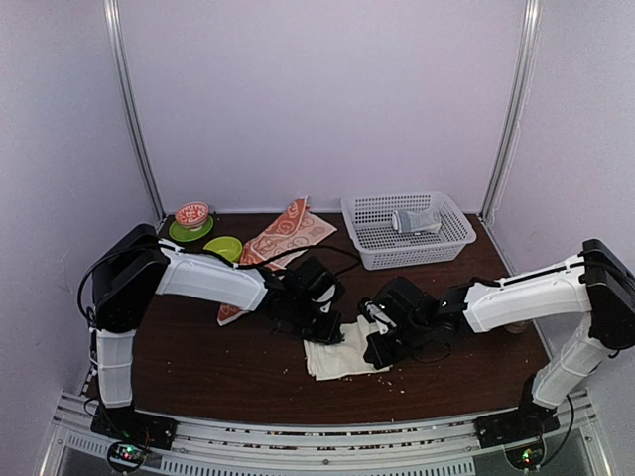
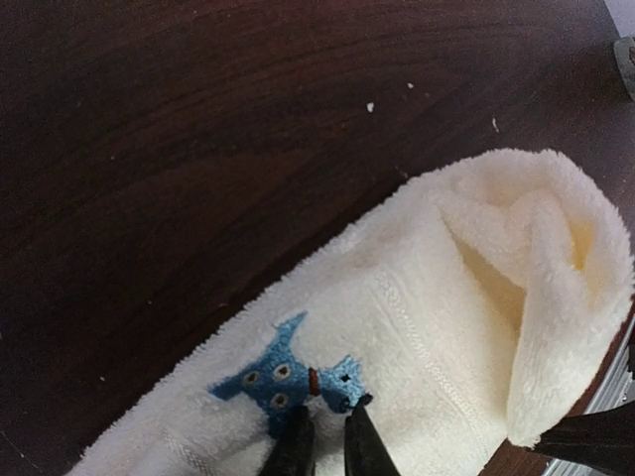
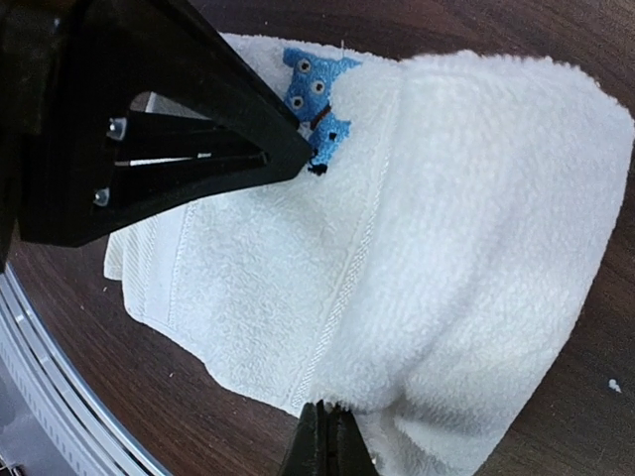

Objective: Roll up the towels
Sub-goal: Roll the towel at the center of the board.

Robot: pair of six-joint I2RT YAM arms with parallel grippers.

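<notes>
The cream-white towel (image 1: 337,359) lies at the table's middle front, its blue mark (image 2: 283,377) facing up. Its right part is curled over into a thick fold (image 3: 496,198). My left gripper (image 2: 330,409) presses down beside the blue mark, its fingers a narrow slit apart with a pinch of the pile between them. At the near edge of the fold my right gripper (image 3: 330,407) is shut on the cloth. The orange-red towel (image 1: 288,236) with white circles lies spread at the back, left of the basket, touched by neither gripper.
A white mesh basket (image 1: 451,241) at the back right holds a pale grey-blue cloth bundle (image 1: 417,220). A red bowl on a green plate (image 1: 191,218) and a second green plate (image 1: 224,248) stand at the back left. Crumbs dot the dark wood.
</notes>
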